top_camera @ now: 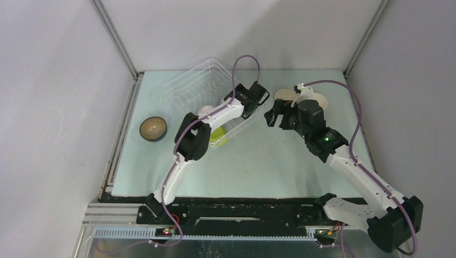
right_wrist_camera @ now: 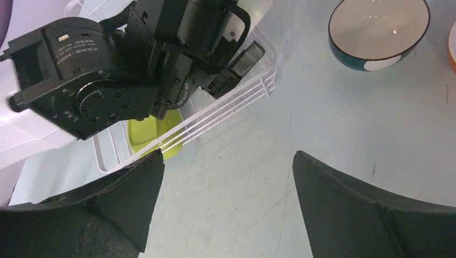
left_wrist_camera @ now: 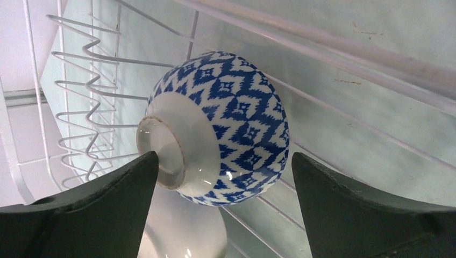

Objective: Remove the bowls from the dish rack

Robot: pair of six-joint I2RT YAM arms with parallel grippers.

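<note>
Six bowls, one dish rack and two pairs of fingers are in view. Three bowls are in the dish rack (top_camera: 196, 80): a blue-and-white patterned bowl (left_wrist_camera: 236, 113), a white bowl (left_wrist_camera: 183, 231) just under it, and a lime green bowl (top_camera: 218, 134) at the rack's near corner. Three stand upright on the pale bench (top_camera: 258, 161). A dark bowl (top_camera: 153, 128) sits alone, well left of the rack. A blue bowl (right_wrist_camera: 379, 29) with a dark rim stands beside an orange bowl (right_wrist_camera: 453, 51), off to the right of the rack.

The bowls are round, glazed and glossy with pale insides. The rack is oblong, made of thin white wire with rows of zigzag upright slots. The fingers are dark, matte and taper to blunt tips.

The patterned bowl lies on its side against the wires, its plain white foot ring turned outward. The left fingers (left_wrist_camera: 225, 157) are released and spread wide to either side of it. One tip overlaps the foot ring and the other stands just beside the belly; whether either touches, I cannot tell.

The right fingers (right_wrist_camera: 228, 156) are released too and hold nothing. They hover over bare bench near the rack's corner, with the blue bowl well apart.
</note>
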